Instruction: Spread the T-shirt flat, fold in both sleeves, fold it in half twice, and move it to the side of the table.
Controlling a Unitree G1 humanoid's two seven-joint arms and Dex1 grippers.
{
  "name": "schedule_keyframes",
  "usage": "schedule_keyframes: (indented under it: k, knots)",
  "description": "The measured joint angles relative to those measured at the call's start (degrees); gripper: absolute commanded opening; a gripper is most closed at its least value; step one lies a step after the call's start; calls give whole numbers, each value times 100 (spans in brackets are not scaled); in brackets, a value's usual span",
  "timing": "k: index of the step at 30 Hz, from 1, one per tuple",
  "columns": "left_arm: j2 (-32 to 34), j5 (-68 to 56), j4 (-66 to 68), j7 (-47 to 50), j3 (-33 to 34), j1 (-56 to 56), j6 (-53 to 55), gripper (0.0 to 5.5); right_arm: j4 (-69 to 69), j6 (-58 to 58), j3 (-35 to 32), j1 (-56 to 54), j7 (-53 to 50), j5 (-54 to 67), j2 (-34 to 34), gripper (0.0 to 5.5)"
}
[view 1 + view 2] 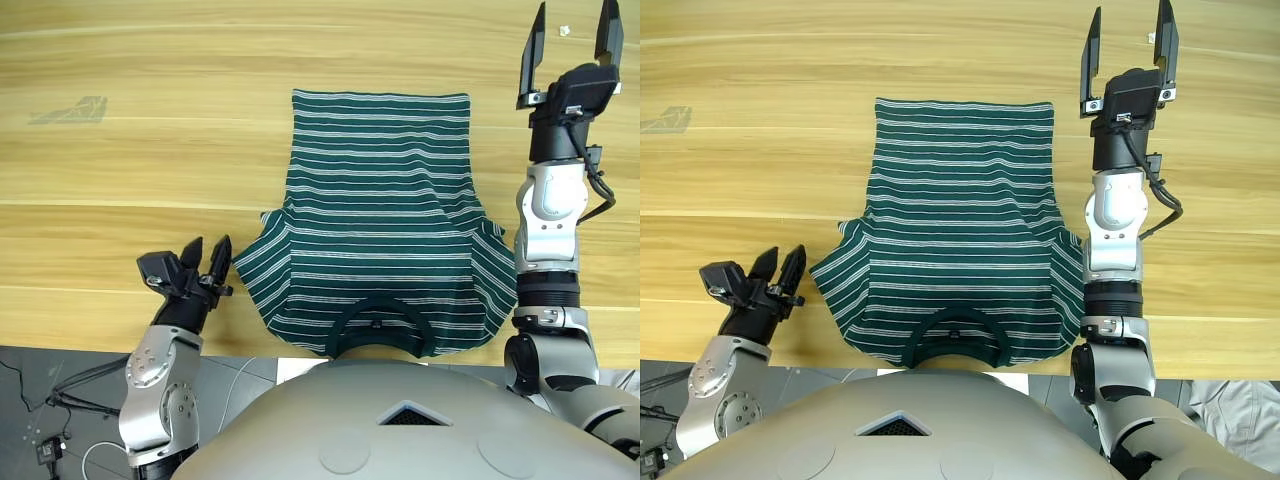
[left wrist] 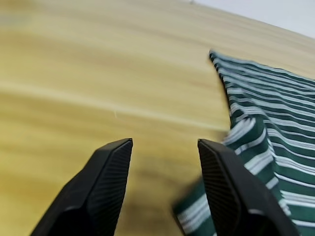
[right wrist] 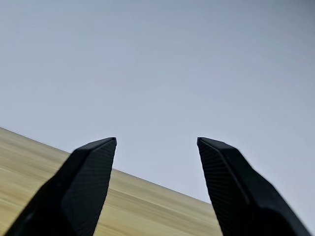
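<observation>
A dark green T-shirt with thin white stripes lies flat on the wooden table, collar toward me and hem at the far side. Both sleeves stick out at the sides. My left gripper is open, low near the table's front edge, just left of the shirt's near left corner. My right gripper is open and raised, pointing away at the far right, beyond the shirt's far right corner. Nothing is held in either one.
A faint grey mark sits on the table at the far left. A small white speck lies near the right gripper. Cables and a plug lie on the floor below the front edge.
</observation>
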Motion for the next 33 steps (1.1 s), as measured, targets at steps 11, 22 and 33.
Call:
schedule_keyframes:
  k: [11, 22, 33]
  knots:
    - [-99, -1330, -53, 135, 370, 198, 977, 200, -68, -29, 49, -1, -114, -94, 4, 311]
    - [42, -1284, 25, 52, 258, 223, 1074, 37, -81, -12, 135, 0, -114, -109, 12, 311]
    - [111, -1260, 184, -78, 242, 163, 994, 3, -77, -6, 171, -5, -114, -152, 12, 311]
